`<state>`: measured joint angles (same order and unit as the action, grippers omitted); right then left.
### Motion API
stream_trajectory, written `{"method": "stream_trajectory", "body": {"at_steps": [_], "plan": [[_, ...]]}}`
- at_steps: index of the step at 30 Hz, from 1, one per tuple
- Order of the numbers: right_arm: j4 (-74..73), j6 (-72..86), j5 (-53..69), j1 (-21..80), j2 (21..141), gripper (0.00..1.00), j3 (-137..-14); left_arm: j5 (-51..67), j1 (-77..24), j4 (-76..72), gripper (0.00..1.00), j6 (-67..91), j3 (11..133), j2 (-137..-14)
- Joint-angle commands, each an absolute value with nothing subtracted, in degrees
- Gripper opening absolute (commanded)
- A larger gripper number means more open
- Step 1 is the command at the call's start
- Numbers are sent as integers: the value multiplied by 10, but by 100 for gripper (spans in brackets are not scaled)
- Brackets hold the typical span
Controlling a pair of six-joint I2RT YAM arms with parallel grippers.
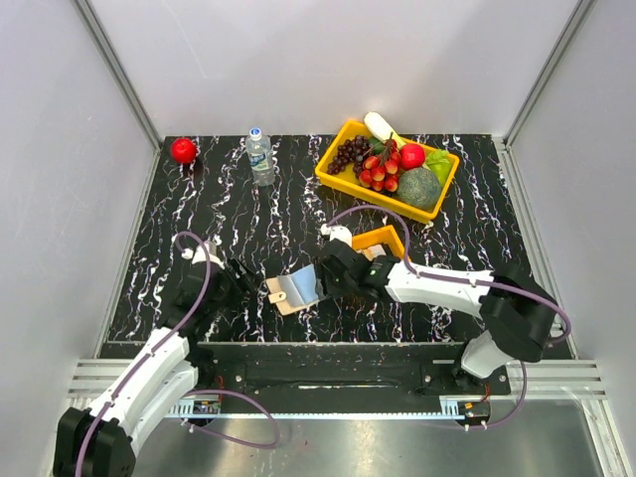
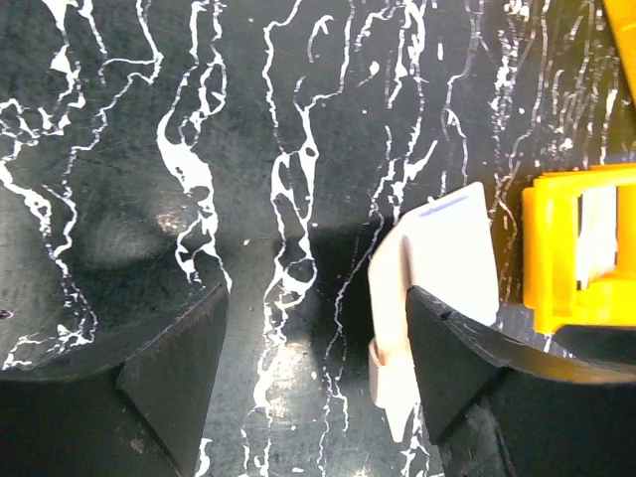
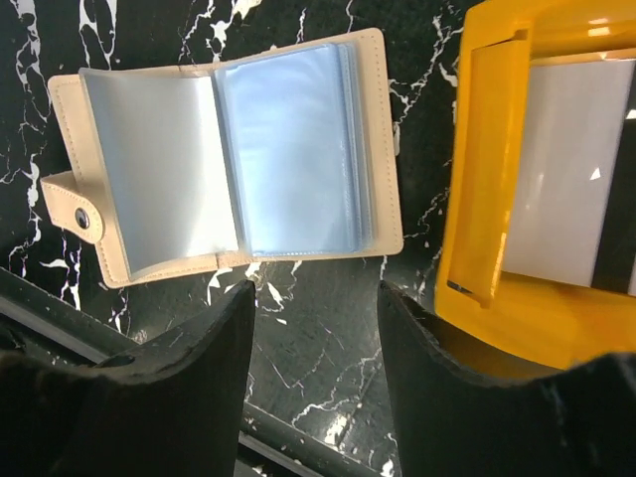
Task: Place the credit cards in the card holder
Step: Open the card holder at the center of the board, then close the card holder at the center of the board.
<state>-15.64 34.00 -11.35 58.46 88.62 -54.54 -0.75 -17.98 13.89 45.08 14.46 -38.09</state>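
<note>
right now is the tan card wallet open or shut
Open: the tan folding card wallet lies spread flat, clear sleeves facing up, snap tab undone.

Tabletop: black, white marble veins all over.
Card holder: tan-beige cover, dark snap on tab; inner sleeves pale blue-grey, see-through.
Small tray: bright orange; card in it silvery white.
Basket near far right corner of tabletop: yellow; holds dark purple grapes, red berries, green melon.
Apple at far left corner: red.
Bottle at far edge: clear, blue cap.
Arms: white shells, black joints; cables purple.
</note>
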Motion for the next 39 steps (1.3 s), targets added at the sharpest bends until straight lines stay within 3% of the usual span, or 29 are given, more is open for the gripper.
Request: {"method": "stream_trajectory", "body": {"at_steps": [1, 14, 20, 28, 39], "plan": [[-109, 372, -87, 573, 921, 58, -555, 37, -177, 116, 75, 450, 139, -352], [-119, 400, -72, 529, 1001, 60, -570, 120, -178, 102, 75, 419, 128, -394], [-85, 436, -22, 521, 1037, 59, -557, 129, -180, 84, 63, 428, 111, -401], [-47, 451, -2, 517, 1027, 30, -541, 129, -183, 48, 40, 446, 90, -428], [71, 460, 90, 516, 964, 20, -504, 113, -186, 22, 34, 461, 71, -417]]}}
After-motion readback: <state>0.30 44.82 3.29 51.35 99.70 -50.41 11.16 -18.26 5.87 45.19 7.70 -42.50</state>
